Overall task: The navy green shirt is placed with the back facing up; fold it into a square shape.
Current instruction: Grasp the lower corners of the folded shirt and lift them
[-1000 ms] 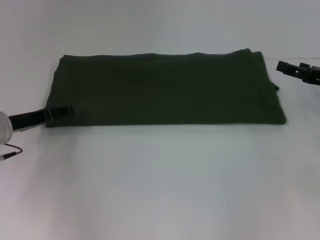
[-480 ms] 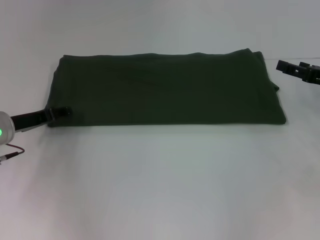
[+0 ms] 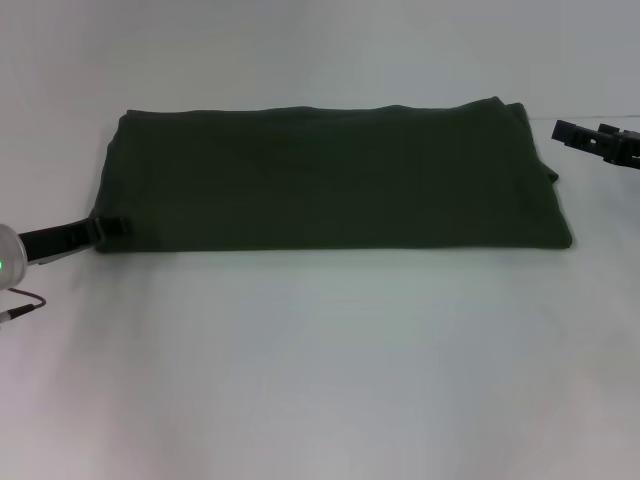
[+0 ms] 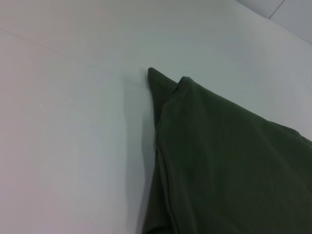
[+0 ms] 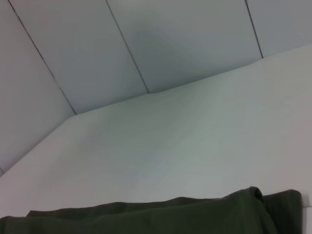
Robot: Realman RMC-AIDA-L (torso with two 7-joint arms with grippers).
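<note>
The navy green shirt [image 4: 229,161] lies flat on the white table [image 4: 68,122], folded into stacked layers. Its layered edge runs along the cloth's side, ending in a pointed corner with a second, rounder fold just beside it. A soft shadow falls on the table alongside that edge.

The left arm comes in low from the left edge of the head view, a pale rounded wrist showing a small green light, with a thin cable trailing below it. Its dark left gripper [image 3: 115,227] points right, lying nearly level at mid-left of the frame. The right gripper [image 3: 562,130] reaches in from the right edge in the upper right, held level and pointing left, only its dark tip showing.
</note>
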